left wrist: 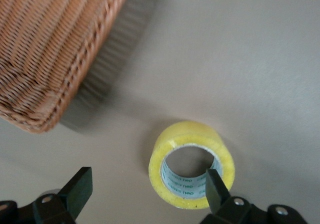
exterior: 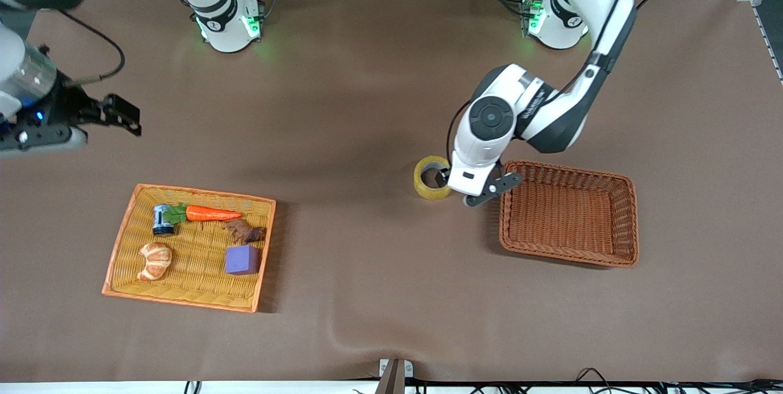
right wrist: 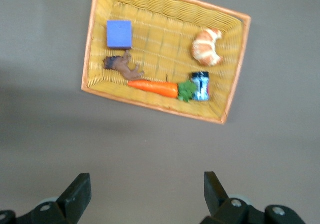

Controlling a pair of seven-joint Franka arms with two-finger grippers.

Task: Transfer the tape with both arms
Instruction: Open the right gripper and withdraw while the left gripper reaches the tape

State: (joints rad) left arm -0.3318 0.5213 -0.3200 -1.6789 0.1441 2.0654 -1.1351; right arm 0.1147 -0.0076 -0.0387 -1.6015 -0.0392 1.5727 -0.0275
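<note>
One tape [exterior: 432, 178] roll lies flat, hole upward.

Even, bright overhead light falls on the brown counter [exterior: 367, 106], and shadows stay soft and short beside the two baskets. Green lamps glow at both arm bases. Both wrist views are slightly blurred; the brown basket [left wrist: 50, 48] smears most.

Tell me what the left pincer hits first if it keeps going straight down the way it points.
Probably the tape: one open finger of the left pincer sits over the roll's rim, the other over bare table beside it. Depth is unclear.
</note>
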